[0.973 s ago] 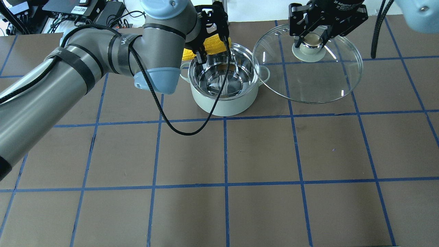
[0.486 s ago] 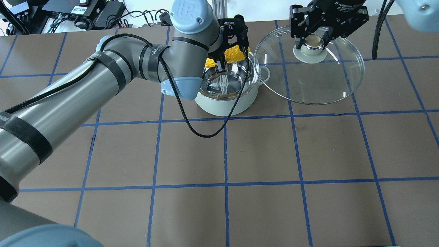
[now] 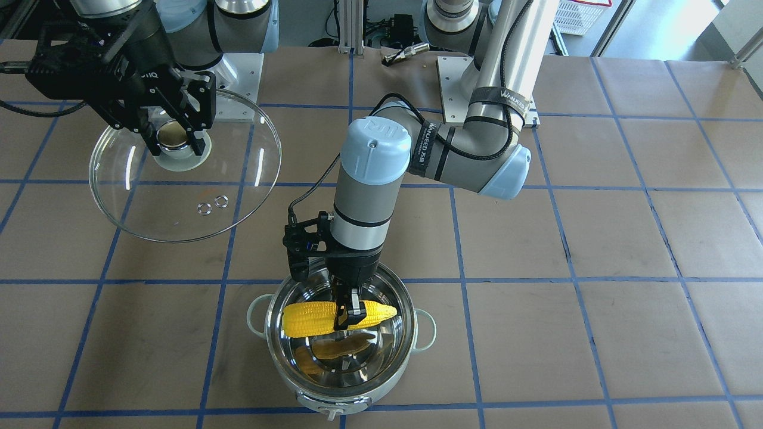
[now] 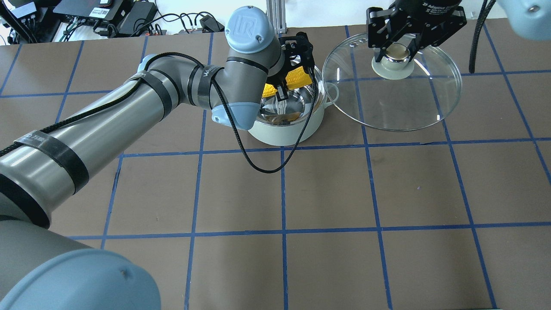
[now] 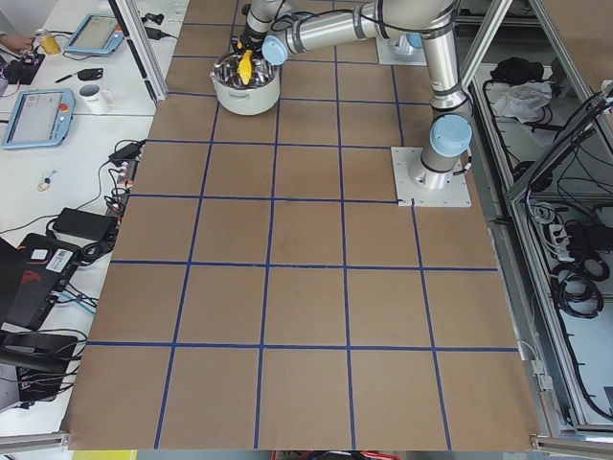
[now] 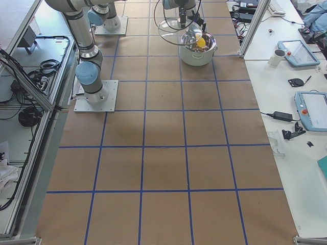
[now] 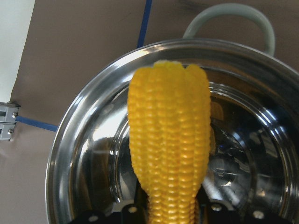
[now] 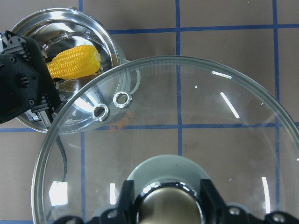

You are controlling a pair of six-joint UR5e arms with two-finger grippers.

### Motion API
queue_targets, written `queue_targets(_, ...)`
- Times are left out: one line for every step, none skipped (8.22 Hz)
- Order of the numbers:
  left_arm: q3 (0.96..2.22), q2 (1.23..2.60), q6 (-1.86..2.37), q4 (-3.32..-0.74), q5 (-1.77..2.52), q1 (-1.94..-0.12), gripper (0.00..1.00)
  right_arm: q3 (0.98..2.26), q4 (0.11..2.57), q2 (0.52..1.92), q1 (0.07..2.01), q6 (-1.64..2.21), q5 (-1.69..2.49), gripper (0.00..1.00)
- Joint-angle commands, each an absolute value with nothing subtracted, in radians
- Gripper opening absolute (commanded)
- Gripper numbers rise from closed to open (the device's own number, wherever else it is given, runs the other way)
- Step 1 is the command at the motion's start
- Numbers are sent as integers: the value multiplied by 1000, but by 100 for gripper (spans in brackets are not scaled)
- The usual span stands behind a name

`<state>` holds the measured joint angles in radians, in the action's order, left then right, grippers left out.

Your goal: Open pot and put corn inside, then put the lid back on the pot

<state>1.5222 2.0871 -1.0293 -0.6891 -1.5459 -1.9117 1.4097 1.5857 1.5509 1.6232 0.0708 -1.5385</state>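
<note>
1 corn (image 3: 310, 317) over 1 open pot (image 4: 275, 134), 1 lid (image 3: 197, 179) beside.

Shot overhead from behind the robot, forward and down, far from the pot (image 4: 275, 135). Shot front-on from across, steeply down, nearer the pot. Shot from either tabletop (image 5: 306, 307) end, distantly. Shot from both wrists, close above the pot, sharing its rim.

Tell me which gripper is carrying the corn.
The left gripper, jaws shut on the corn over the open pot. The right gripper holds the lid instead.
</note>
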Motion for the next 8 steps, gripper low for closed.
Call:
queue_targets(1520,2085,-931,-692,-1545,-1911,80,1410,1582,1551,1623,63,-1540,40)
queue_targets(1522,2080,-930,-693,-1546,-1911,86,1410,1582,1551,1623,63,-1539,40)
queue_targets(1522,2057,-916,-696,-1549,-1913,87,1410,1582,1551,1623,63,-1540,40)
queue_targets(1520,2031,-910,-730,-1551,-1911,87,1410,1585,1551,1623,61,-1540,40)
queue_targets(1519,1984,-913,-803,-1549,-1896,87,1410,1586,1551,1623,61,-1537,40)
queue_targets(1519,1930,-923,-875,-1546,-1867,86,1410,1588,1552,1623,63,-1532,40)
queue_targets(1519,1883,-926,-952,-1531,-1814,86,1408,1588,1551,1623,63,-1539,40)
queue_targets(1519,1852,-927,-1003,-1526,-1751,86,1408,1588,1551,1623,63,-1540,40)
